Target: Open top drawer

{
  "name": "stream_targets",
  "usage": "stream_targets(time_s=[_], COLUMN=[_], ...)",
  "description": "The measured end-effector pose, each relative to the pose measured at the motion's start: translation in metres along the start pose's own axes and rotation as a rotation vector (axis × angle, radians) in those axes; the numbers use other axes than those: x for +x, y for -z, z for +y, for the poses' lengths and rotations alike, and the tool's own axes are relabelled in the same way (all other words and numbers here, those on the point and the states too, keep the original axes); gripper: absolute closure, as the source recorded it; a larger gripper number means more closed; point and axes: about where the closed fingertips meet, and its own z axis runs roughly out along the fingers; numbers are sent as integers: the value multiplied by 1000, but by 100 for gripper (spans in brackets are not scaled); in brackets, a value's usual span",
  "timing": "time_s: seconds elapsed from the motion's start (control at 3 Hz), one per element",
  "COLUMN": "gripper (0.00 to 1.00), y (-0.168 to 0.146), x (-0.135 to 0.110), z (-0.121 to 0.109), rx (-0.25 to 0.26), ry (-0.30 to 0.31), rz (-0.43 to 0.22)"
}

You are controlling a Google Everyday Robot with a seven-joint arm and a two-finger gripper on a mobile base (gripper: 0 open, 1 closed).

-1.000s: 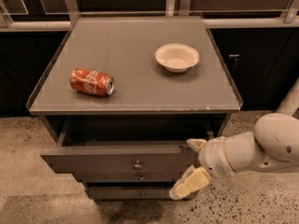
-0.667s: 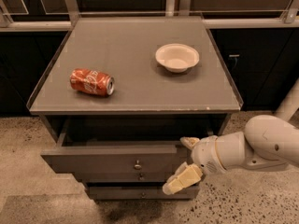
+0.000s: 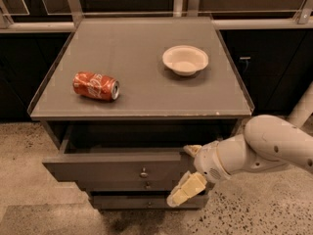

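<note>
1. End effector. The gripper [image 3: 182, 175] is at 5 o'clock in the view, at the right end of the drawer stack, on a white arm [image 3: 264, 148] that enters from 3 o'clock. Its two cream fingers [image 3: 188, 187] stand well apart: one tip is at the upper edge of the top drawer [image 3: 107, 168] front, the other points down towards 7 o'clock below that front. Nothing is held between them. Contact with the drawer front cannot be confirmed.

2. Drawers, count three, dark grey, stacked in the cabinet below the table top [image 3: 142, 99]. The top drawer is at 6 o'clock in the view. It stands open, its front projecting forward of the two below, with a dark gap behind it. One small round metal knob [image 3: 144, 173] is at the centre of its front. The second drawer [image 3: 122, 185] shows one like knob [image 3: 146, 185]. The third drawer [image 3: 142, 202] is lowest; one like knob can be made out on it.

3. Table top, count two items, well apart.
- One red soda can [image 3: 96, 86], lying on its side at 9 o'clock on the top, its lid end facing 3 o'clock. It carries white script that cannot be read.
- One cream bowl [image 3: 185, 59], upright, at 1 o'clock on the top. No writing shows.

4. Floor: speckled stone floor [image 3: 24, 151] around the cabinet.

5. Rear: dark cabinets [image 3: 264, 67] behind the table, with metal rails [image 3: 254, 23] along the 12 o'clock edge.
</note>
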Motion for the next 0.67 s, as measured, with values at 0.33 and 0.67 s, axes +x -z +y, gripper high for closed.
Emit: stream_targets(time_s=[0.33, 0.67], gripper=[0, 0], y=[-7, 0], x=[5, 8], z=[-1, -7], rx=[-11, 20], ry=[17, 31], rz=[65, 116])
